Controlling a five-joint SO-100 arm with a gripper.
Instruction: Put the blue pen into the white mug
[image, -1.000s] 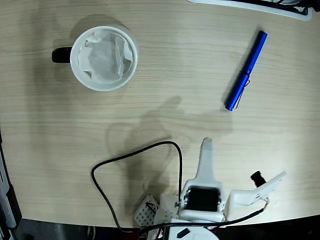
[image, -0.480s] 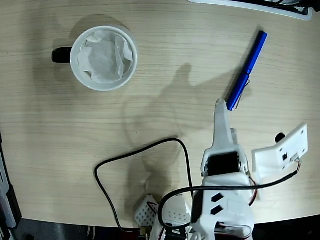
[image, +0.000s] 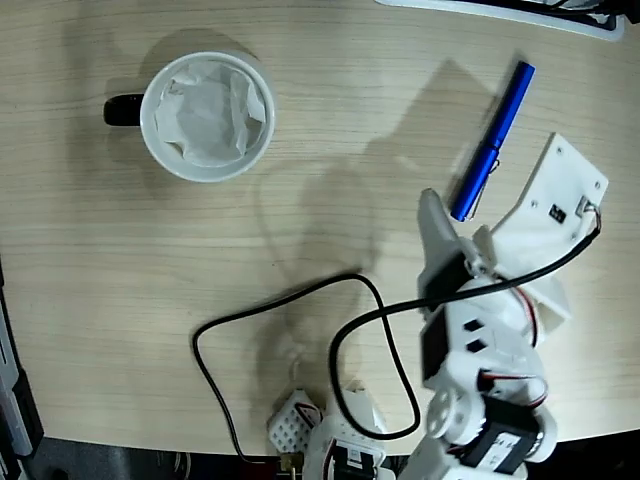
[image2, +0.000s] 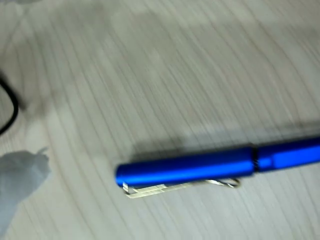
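The blue pen (image: 497, 130) lies diagonally on the wooden table at the upper right of the fixed view, its silver clip toward its lower end. My white gripper (image: 458, 222) is just below that lower end and looks open, with one long finger (image: 432, 215) left of the pen tip. In the wrist view the pen (image2: 200, 167) lies across the lower middle with its clip underneath, and a blurred white fingertip (image2: 20, 175) shows at the lower left. Nothing is held. The white mug (image: 146, 115), black handle on its left and crumpled paper inside, stands at the upper left, far from the gripper.
A black cable (image: 260, 305) loops over the table left of the arm. A small white breadboard (image: 293, 425) sits at the front edge near the arm's base. A white object (image: 500, 10) runs along the back edge at the upper right.
The arm has swung from the front edge up and to the right, bringing the gripper to the pen's lower end. Pen and mug have not moved.
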